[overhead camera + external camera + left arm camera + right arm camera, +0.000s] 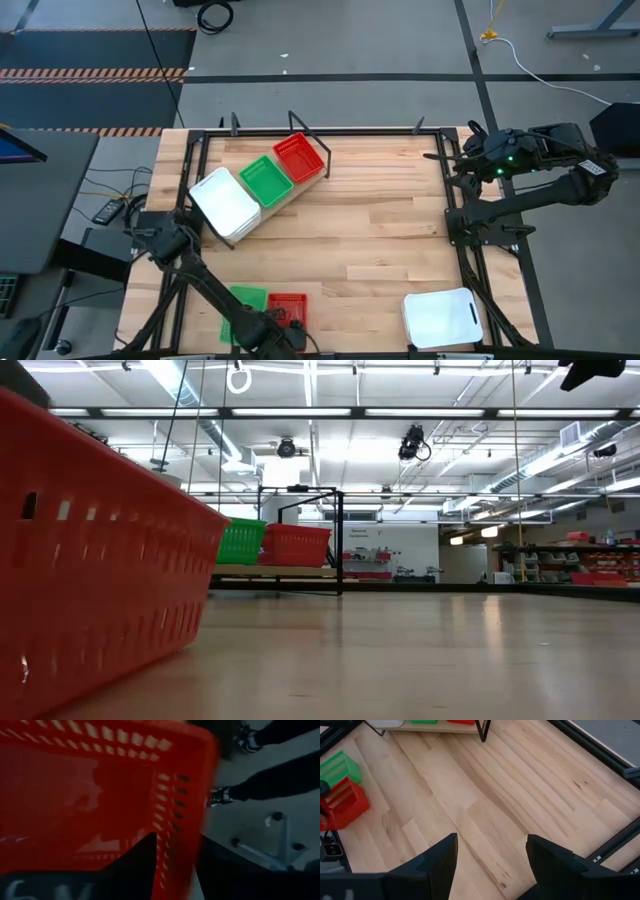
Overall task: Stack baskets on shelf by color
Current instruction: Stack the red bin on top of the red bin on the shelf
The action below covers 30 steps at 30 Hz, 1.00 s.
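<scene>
The left pincer [285, 322] sat at the near edge of the light-wood bench [380, 220], closing on the rim of a red mesh plastic basket [288, 305], one dark finger [135, 865] inside its wall. A green mesh basket [243, 303] lay just beside it. The right pincer [490, 852] hung released over bare wood at the bench's far right side, grasping nothing. The long light-wood shelf with black wire ends [285, 195] stood slanted in the far left part of the bench, carrying a white rounded basket [225, 203], a second green basket [266, 180] and a second red basket [298, 158] in a row. Another white basket [442, 318] rested at the near right.
</scene>
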Each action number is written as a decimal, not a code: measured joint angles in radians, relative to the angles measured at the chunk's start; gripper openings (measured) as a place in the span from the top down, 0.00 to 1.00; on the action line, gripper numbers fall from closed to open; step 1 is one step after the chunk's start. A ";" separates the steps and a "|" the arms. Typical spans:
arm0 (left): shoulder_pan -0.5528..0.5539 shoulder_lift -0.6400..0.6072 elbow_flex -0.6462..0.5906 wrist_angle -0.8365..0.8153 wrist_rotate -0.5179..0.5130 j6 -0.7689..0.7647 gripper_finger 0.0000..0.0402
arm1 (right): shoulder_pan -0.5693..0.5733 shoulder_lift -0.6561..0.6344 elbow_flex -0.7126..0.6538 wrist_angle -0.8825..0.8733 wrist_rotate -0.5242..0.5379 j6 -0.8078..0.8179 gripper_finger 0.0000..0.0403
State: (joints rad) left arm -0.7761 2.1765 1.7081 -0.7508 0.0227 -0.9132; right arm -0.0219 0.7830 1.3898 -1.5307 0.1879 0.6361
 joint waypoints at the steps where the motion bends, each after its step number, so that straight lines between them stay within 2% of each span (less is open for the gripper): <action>1: 0.009 0.003 0.000 -0.006 0.000 0.001 0.69 | 0.000 0.000 0.000 0.000 0.000 0.000 0.40; 3: 0.028 0.004 -0.001 -0.007 0.001 0.014 0.73 | 0.000 0.000 0.000 -0.001 0.000 0.000 0.40; 8: 0.090 0.000 0.006 -0.013 0.049 0.076 0.96 | 0.000 0.000 0.000 -0.001 0.000 -0.001 0.40; 11: 0.137 -0.001 0.031 -0.043 0.047 0.131 0.97 | 0.000 0.000 0.000 -0.001 0.000 -0.002 0.40; 14: 0.197 0.000 0.105 -0.145 0.007 0.201 0.98 | 0.000 0.000 0.000 -0.001 0.000 -0.002 0.40; 21: 0.361 0.002 0.325 -0.369 -0.168 0.339 0.98 | 0.000 0.000 0.000 -0.001 0.000 0.001 0.40; 25: 0.464 0.002 0.445 -0.509 -0.265 0.364 0.98 | 0.000 0.000 0.000 -0.001 0.000 0.015 0.40; 30: 0.606 0.002 0.583 -0.713 -0.278 0.382 0.98 | 0.000 0.000 0.000 -0.001 0.001 0.023 0.40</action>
State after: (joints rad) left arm -0.1699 2.1788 2.2915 -1.4635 -0.2555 -0.5310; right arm -0.0219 0.7830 1.3895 -1.5314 0.1886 0.6590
